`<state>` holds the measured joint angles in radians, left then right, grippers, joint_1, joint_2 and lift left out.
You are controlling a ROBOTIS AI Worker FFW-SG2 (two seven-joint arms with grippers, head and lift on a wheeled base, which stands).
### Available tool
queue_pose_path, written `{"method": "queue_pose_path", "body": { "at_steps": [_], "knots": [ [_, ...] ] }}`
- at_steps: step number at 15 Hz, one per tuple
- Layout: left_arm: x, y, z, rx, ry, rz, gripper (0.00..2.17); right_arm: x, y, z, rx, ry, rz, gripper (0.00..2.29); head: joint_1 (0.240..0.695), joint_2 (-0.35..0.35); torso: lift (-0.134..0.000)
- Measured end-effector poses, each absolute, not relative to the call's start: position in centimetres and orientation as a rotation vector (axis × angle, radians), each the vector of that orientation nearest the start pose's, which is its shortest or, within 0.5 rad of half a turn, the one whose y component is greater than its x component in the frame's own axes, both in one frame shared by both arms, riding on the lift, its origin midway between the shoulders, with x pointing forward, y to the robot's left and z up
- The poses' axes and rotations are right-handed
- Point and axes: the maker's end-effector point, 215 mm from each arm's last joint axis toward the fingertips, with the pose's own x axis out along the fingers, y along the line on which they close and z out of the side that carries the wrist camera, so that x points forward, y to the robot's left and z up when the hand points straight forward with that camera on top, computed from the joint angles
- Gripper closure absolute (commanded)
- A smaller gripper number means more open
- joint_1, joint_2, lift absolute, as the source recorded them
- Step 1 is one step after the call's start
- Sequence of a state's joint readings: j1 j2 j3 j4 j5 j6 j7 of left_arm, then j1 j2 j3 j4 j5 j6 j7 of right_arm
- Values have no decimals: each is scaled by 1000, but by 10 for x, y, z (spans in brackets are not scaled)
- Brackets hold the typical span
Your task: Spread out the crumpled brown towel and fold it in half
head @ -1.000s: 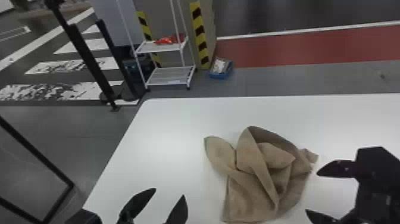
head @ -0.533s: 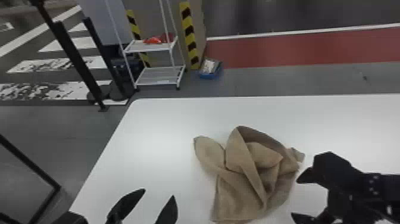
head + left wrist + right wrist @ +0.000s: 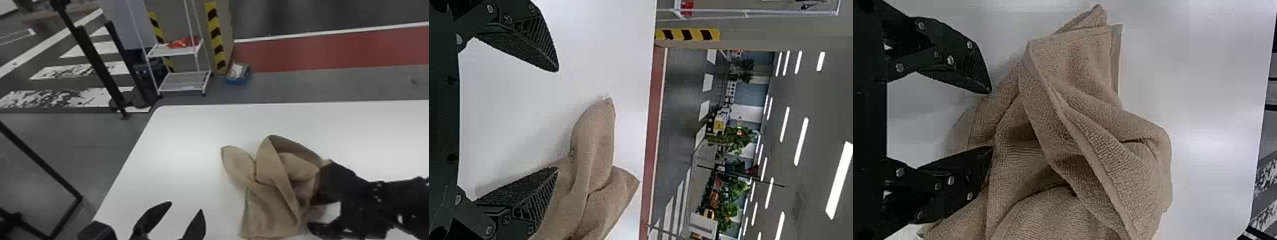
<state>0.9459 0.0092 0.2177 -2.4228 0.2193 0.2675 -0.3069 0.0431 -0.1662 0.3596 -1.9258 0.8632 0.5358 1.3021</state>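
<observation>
The brown towel (image 3: 271, 191) lies crumpled on the white table, with a twisted fold raised across its middle. At its right side is my right gripper (image 3: 311, 212), one finger over the towel's edge. In the right wrist view the right gripper (image 3: 990, 120) is half open and closing around the towel's edge, nothing pinched yet. My left gripper (image 3: 186, 207) is open at the near edge of the view, left of the towel. The left wrist view has the left gripper (image 3: 558, 120) open too, one finger partly in front of the towel (image 3: 594, 160).
The white table (image 3: 178, 143) extends around the towel, its left edge slanting toward the near side. On the floor beyond stand a white shelf cart (image 3: 183, 79) and a blue box (image 3: 237, 75). Black posts (image 3: 99, 63) rise at the back left.
The right gripper has moved left, from beside the towel to over its right edge. Meanwhile the head view has shifted slightly. The towel keeps its shape, and the left gripper remains open.
</observation>
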Motion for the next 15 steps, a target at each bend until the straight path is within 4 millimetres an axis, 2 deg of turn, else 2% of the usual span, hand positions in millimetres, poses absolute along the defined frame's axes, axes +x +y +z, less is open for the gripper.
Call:
{"method": "queue_pose_path", "body": {
  "at_steps": [1,2,3,6,10,15],
  "knots": [
    [309,250,-366,-114,332,-174,205,405,-53,-453,-772,679,1189,957,695,311,-125],
    [309,249,-366,-115,331,-176,205,405,-51,-455,-773,684,1197,1254,695,311,-125],
    [310,247,-366,-117,330,-178,205,406,-50,-456,-775,689,1202,1406,695,311,-125],
    [313,236,-360,-126,323,-212,205,409,-49,-453,-758,681,1205,1420,695,294,-125],
    [320,202,-347,-161,332,-314,178,408,-50,-447,-740,666,1198,1416,695,240,-125],
    [354,178,-368,-131,513,-366,178,389,-47,-451,-739,671,1206,1416,695,201,-125]
  ]
}}
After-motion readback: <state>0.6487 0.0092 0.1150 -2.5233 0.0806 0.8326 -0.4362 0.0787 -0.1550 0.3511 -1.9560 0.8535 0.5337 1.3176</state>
